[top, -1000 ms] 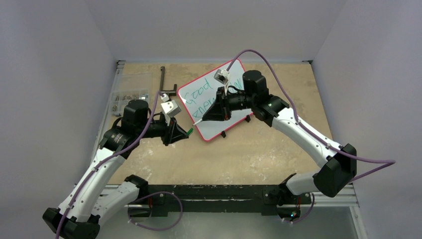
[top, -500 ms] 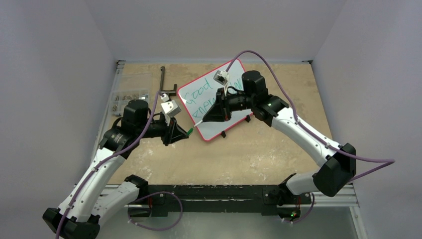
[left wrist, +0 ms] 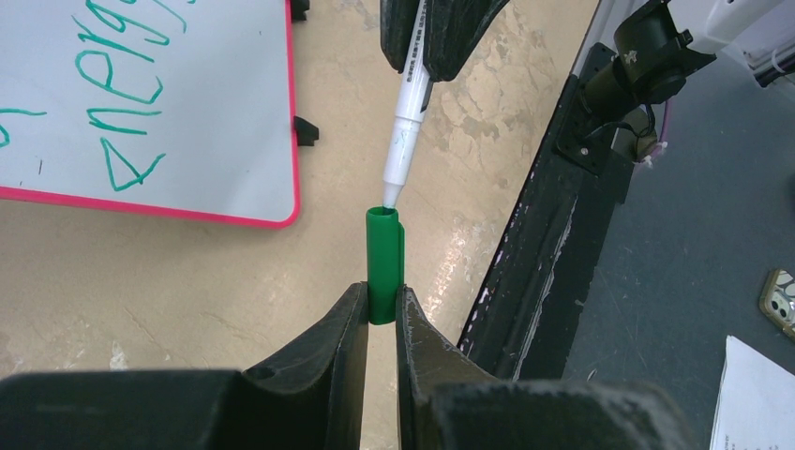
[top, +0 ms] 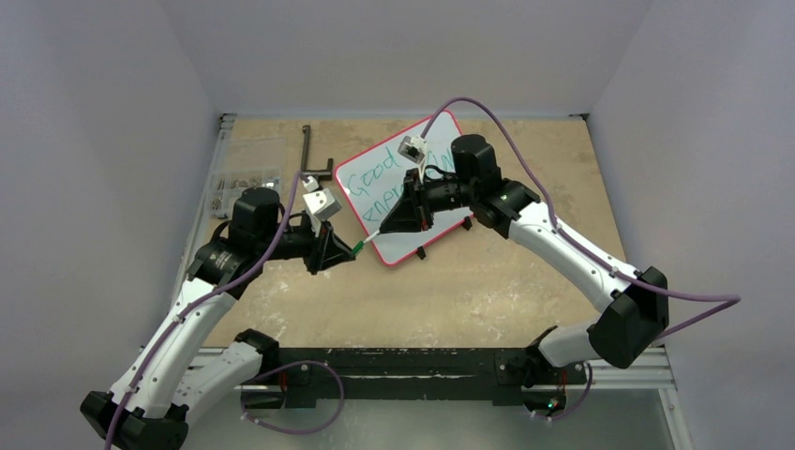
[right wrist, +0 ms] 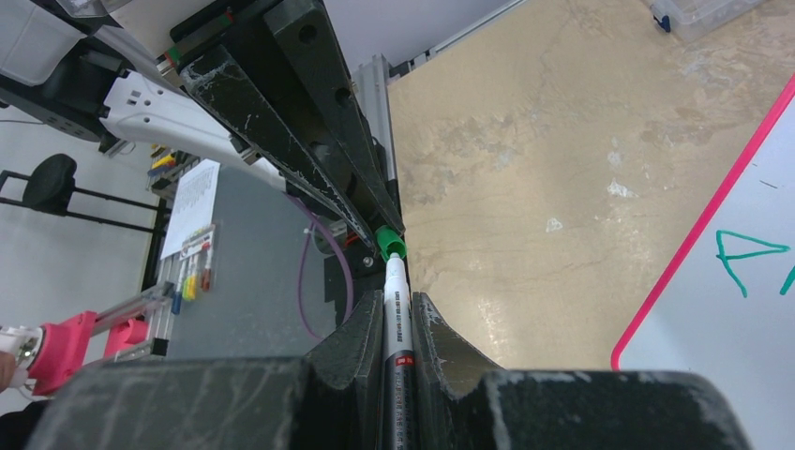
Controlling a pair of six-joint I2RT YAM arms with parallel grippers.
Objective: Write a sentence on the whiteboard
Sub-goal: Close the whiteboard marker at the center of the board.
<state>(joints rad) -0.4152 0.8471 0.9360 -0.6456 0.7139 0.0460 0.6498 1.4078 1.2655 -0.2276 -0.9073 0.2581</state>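
Note:
The whiteboard [top: 399, 246], red-framed, lies tilted at the table's middle back, with the green sentence [top: 371, 184] in two slanted lines partly hidden under my right arm. My left gripper [top: 348, 251] is shut on a green marker cap [left wrist: 383, 253], open end pointing away. My right gripper [top: 387, 223] is shut on a white marker [left wrist: 405, 131]. The marker's tip sits right at the cap's mouth, just off the board's near left corner. The right wrist view shows the marker [right wrist: 396, 281] meeting the cap [right wrist: 390, 243].
A black metal bar [top: 307, 150] and a clear plastic box of small parts [top: 242, 183] lie at the back left. The board's black clip feet [top: 421, 251] stick out on its near edge. The black base rail [top: 422, 361] runs along the table front.
My right arm has edged left and a little nearer, bringing the marker tip up to the cap's mouth. The left arm has stayed put.

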